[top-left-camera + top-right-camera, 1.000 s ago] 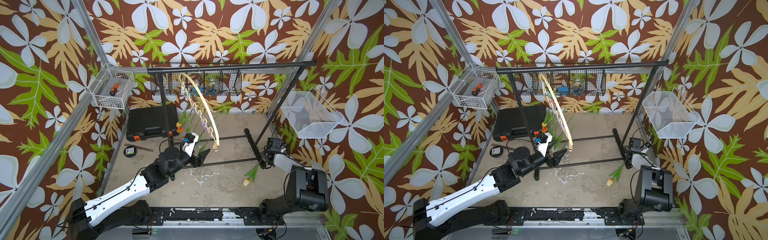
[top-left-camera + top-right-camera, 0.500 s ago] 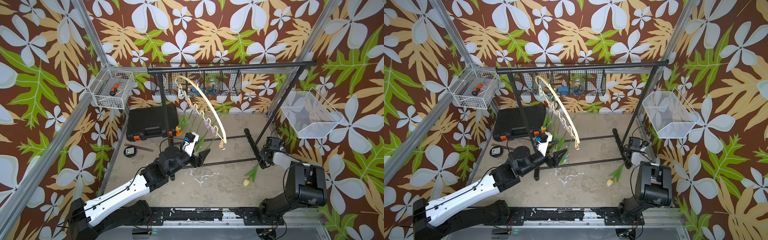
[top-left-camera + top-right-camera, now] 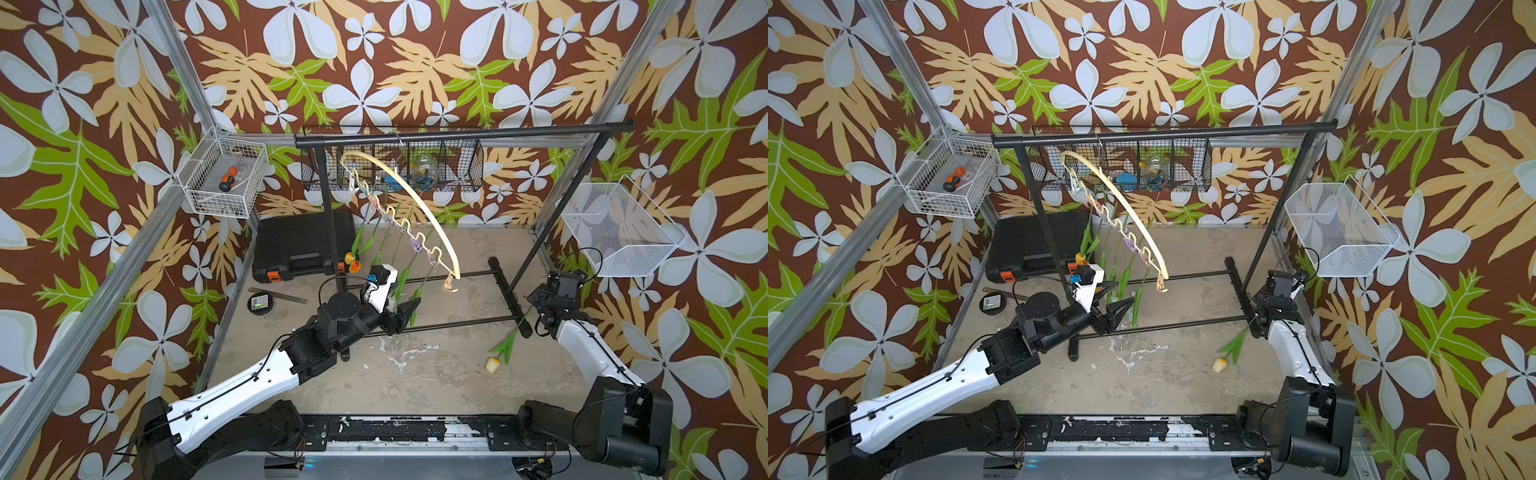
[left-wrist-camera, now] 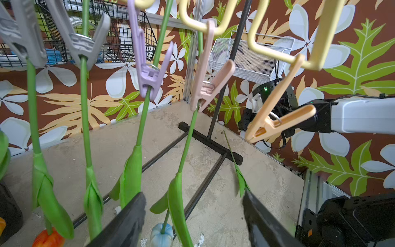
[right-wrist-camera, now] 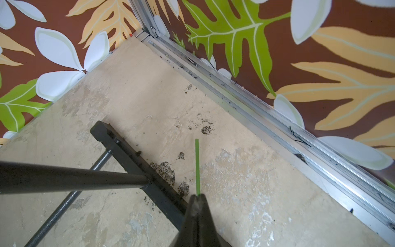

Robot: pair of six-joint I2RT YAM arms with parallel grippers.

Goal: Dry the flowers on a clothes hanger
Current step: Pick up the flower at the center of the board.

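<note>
1. Table (image 3: 436,382): beige, mottled, scuffed with white marks. It carries everything below.
2. Tall black metal garment rack (image 3: 457,135): stands on the table, top bar running across the back.
3. Cream curved plastic clothes hanger (image 3: 434,220): hung from the rack's top bar by a thin metal hook. It is swung out at a slant, so its far tip points down toward the rack's base bars. A wavy lower bar runs under the arc.
4. Hanging artificial tulips (image 4: 130,175): long green stems, each clipped at the cut end and pointing head down, with leaves folded close to the stem. One orange head (image 4: 48,239) and one pale bluish-white head (image 4: 161,235) show low in the left wrist view.
5. Loose tulip (image 3: 507,347): its cream-yellow head is down on the table near the rack's right foot. The stem slants up beneath the right hand, with one green leaf midway.
6. Left hand (image 4: 193,194): fingers spread wide, gripping nothing, just beneath the hanging stems.
7. Right hand (image 5: 197,198): closed on nothing, above the loose tulip's thin stem, whose short cut end pokes out past the tips.
8. Clothespins: two grey, a lilac one (image 4: 149,79) and a pink one (image 4: 205,94) each hold a stem. The tan end pin (image 4: 271,126) hangs tilted and empty.
</note>
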